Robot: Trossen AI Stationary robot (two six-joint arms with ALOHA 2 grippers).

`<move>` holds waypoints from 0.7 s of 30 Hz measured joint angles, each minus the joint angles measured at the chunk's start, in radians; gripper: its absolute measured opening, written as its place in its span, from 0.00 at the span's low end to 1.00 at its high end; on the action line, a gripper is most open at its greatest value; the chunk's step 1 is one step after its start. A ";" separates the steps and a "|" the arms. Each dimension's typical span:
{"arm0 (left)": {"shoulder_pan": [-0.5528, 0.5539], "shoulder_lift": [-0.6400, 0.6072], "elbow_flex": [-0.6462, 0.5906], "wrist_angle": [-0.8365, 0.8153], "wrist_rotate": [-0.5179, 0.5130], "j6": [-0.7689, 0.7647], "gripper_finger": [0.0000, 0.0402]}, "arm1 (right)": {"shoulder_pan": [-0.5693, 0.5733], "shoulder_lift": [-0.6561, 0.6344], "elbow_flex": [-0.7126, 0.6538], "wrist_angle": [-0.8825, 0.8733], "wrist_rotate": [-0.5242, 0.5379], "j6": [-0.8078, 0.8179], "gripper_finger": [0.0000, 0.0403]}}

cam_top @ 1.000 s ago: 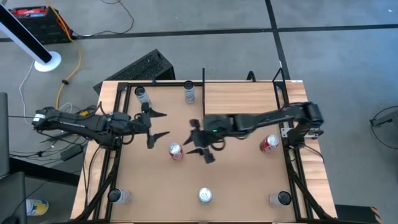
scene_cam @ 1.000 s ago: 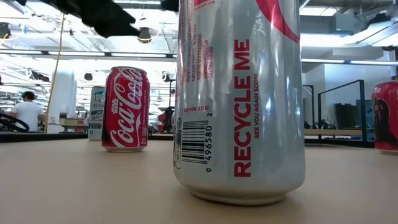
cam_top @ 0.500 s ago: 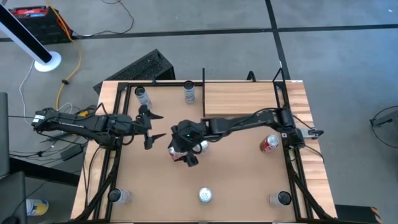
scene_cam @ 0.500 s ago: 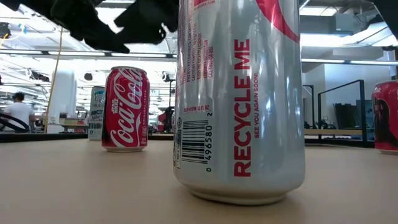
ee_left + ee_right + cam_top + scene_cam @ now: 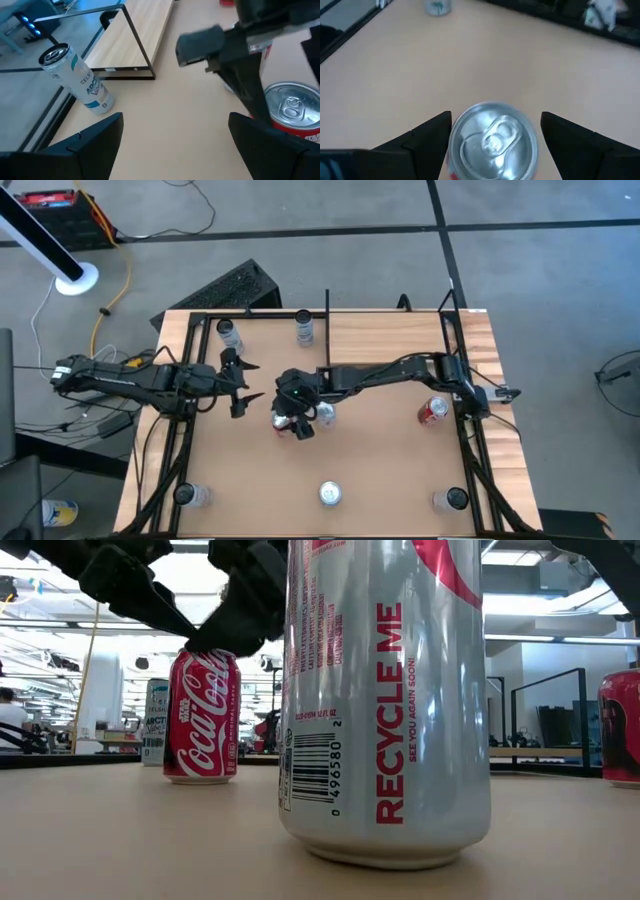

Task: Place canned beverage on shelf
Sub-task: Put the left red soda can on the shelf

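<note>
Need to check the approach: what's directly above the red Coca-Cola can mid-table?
The right gripper hangs over the Coca-Cola can, open fingers on either side of its lid. From the high view, the gripper covers most of the can.

Silver can [image 5: 385, 700]: read "RECYCLE ME", "SEE YOU AGAIN SOON!", barcode digits "0 496580 2".
Red can [image 5: 202, 716]: bore "Coca-Cola" script.
Slim can [image 5: 75, 79]: showed "CELSIUS", partly legible.

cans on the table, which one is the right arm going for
The red Coca-Cola can near the table's middle: the right gripper hangs directly over it, jaws open either side of its top.
</note>
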State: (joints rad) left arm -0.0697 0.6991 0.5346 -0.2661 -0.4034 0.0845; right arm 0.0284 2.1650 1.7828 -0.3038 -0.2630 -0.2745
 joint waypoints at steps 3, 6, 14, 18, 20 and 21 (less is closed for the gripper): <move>0.009 0.000 0.000 0.000 0.003 0.000 0.86 | 0.001 0.000 0.000 -0.008 0.001 -0.004 0.82; 0.017 0.000 0.000 0.000 0.003 -0.001 0.86 | 0.001 0.000 0.000 -0.011 0.002 -0.004 0.82; 0.033 0.000 0.000 -0.001 0.041 -0.011 0.86 | 0.004 -0.001 0.000 -0.041 0.061 0.001 0.82; 0.033 0.000 0.000 -0.002 0.041 -0.013 0.86 | 0.003 -0.002 0.000 -0.044 0.067 0.005 0.79; 0.033 0.000 0.000 -0.002 0.041 -0.014 0.86 | 0.005 -0.002 0.000 -0.044 0.076 0.005 0.75; 0.033 0.000 0.000 -0.004 0.041 -0.015 0.86 | 0.005 -0.002 0.000 -0.044 0.076 0.005 0.74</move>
State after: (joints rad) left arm -0.0364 0.6991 0.5346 -0.2700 -0.3622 0.0696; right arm 0.0330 2.1628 1.7828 -0.3473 -0.1865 -0.2692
